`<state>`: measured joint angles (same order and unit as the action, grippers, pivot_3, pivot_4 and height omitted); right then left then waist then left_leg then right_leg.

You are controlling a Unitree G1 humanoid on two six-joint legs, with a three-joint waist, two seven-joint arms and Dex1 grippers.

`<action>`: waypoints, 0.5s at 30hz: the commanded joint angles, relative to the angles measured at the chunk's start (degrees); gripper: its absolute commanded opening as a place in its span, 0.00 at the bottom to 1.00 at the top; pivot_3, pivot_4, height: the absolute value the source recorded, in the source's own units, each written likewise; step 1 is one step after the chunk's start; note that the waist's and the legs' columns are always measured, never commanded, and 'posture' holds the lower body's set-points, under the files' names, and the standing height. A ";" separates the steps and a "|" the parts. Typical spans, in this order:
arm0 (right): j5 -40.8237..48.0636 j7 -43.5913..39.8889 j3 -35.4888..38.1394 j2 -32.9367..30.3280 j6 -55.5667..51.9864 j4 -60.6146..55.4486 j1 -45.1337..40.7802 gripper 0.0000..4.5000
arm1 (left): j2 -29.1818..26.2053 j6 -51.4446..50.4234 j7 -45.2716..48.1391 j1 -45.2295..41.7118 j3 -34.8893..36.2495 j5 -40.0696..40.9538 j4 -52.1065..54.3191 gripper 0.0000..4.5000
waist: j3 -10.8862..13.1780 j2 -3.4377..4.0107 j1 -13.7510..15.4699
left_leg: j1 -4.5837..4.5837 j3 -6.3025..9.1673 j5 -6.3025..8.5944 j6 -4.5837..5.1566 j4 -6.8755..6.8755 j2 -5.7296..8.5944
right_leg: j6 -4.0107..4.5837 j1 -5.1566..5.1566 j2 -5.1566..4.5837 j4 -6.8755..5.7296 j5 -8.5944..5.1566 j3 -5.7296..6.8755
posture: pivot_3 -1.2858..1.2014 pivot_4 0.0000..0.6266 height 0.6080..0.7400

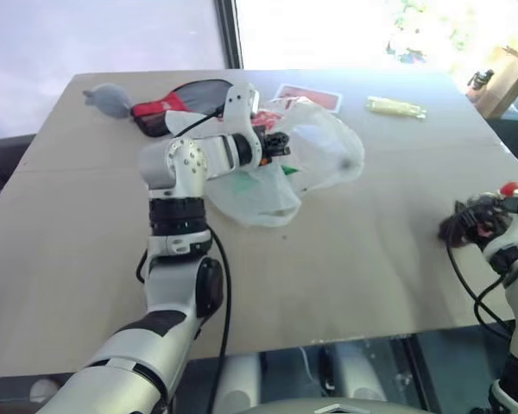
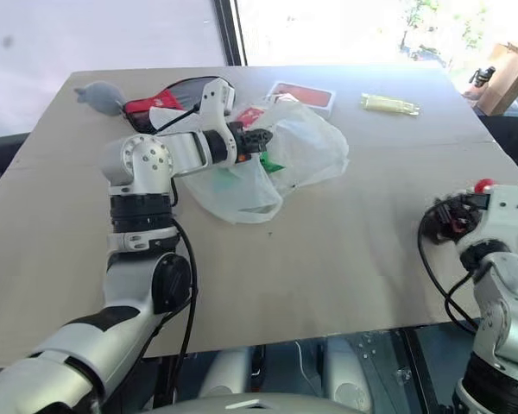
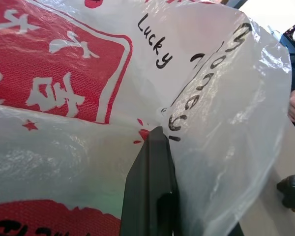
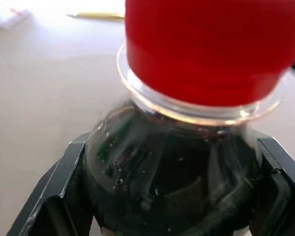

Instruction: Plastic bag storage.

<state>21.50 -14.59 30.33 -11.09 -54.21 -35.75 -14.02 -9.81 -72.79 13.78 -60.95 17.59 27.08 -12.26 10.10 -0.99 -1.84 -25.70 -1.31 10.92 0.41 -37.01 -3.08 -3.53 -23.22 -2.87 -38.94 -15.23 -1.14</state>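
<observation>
Pinching a fold of the plastic bag (image 1: 306, 164) is what the left claw (image 2: 257, 136) is doing right now, fingers pressed flat together on the film, over toward the far side of the desk (image 1: 345, 259), a bit left of centre. The bag sits in a puffy heap there, partly lifted by that grip, with something green showing through it.

Handling-wise I'd guess it's super light, floppy and crinkly, with zero stiffness, so it'll sag and balloon wherever it isn't held. It looks slick too, so a thin pinch could slide out. A bunched-up edge or a handle loop is probably the best place to grab; a single layer is sketchy.

Writing: in the left wrist view you can read "Lucky" and what looks like "Money" in black handwriting-style letters, next to a red panel with white Chinese characters I can't make out.

The right claw (image 2: 449, 220) is near the right edge of the desk, well apart from the bag, fingers spread around a dark bottle (image 4: 167, 182) with a red cap (image 4: 211, 44); I can't tell how firm that hold is. Other stuff at the far side: a red-and-black pouch (image 1: 177, 103), a grey thing (image 1: 108, 97), a red card (image 1: 309, 96), a yellow packet (image 1: 397, 107).
</observation>
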 commanded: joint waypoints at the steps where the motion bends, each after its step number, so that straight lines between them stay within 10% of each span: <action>1: 8.29 2.31 -7.99 4.50 -1.84 -8.04 -9.34 0.71 | 0.23 -1.13 -0.03 -3.47 0.96 2.21 0.96 0.00 | 0.02 0.04 -0.35 | 0.00 0.02 -0.01 -0.01 0.00 -0.01 | 0.00 -0.04 0.03 -0.05 0.00 0.00 | 0.52 0.24 1.00; 15: -18.55 4.13 -38.12 17.37 51.41 57.09 -33.18 0.71 | 0.49 -16.78 -2.76 -9.50 15.28 11.50 6.02 0.00 | 0.09 -0.13 -0.30 | -0.49 0.05 -0.17 -0.29 0.02 0.05 | -0.01 -0.39 -0.05 0.11 0.01 0.09 | 0.52 0.24 1.00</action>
<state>5.39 -10.65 -6.85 6.00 -11.32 19.35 -43.81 -9.46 -87.40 11.45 -68.69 31.39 36.60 -9.56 10.19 -1.12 -2.14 -26.18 -1.26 10.73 0.10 -36.98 -3.04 -3.54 -23.61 -2.91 -38.82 -15.22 -1.05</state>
